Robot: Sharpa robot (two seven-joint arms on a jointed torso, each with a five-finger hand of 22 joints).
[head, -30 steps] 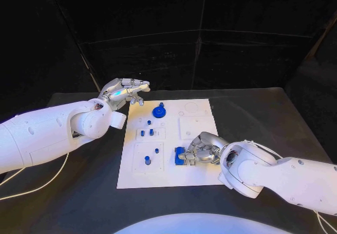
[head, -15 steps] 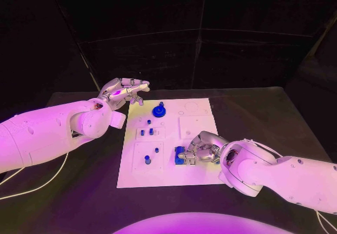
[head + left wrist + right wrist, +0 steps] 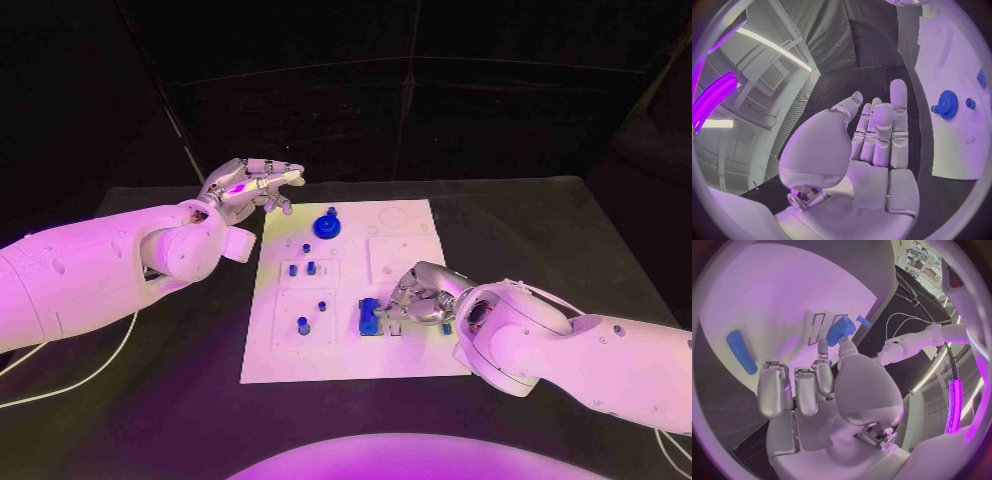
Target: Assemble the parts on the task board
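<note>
The white task board (image 3: 411, 355) lies in the middle of the black table. On its near right part my right hand (image 3: 421, 300) is beside a blue block (image 3: 371, 317), low over the board. The right wrist view shows the blue block (image 3: 841, 330) at the fingertips and a blue bar (image 3: 741, 351) lying flat on the board. A blue gear (image 3: 327, 227) stands at the far end, with small blue pegs (image 3: 302, 269) in the middle and one peg (image 3: 302, 325) nearer. My left hand (image 3: 254, 185) hovers off the board's far left corner, fingers straight and apart, holding nothing.
The left wrist view shows my left hand (image 3: 873, 135) above the black table, with the blue gear (image 3: 947, 104) and a small peg (image 3: 970, 103) on the board beyond it. A white cable (image 3: 80, 375) runs under my left arm.
My right hand has shifted slightly to the right, and the blue block has stayed in place. The left hand has stayed in place.
</note>
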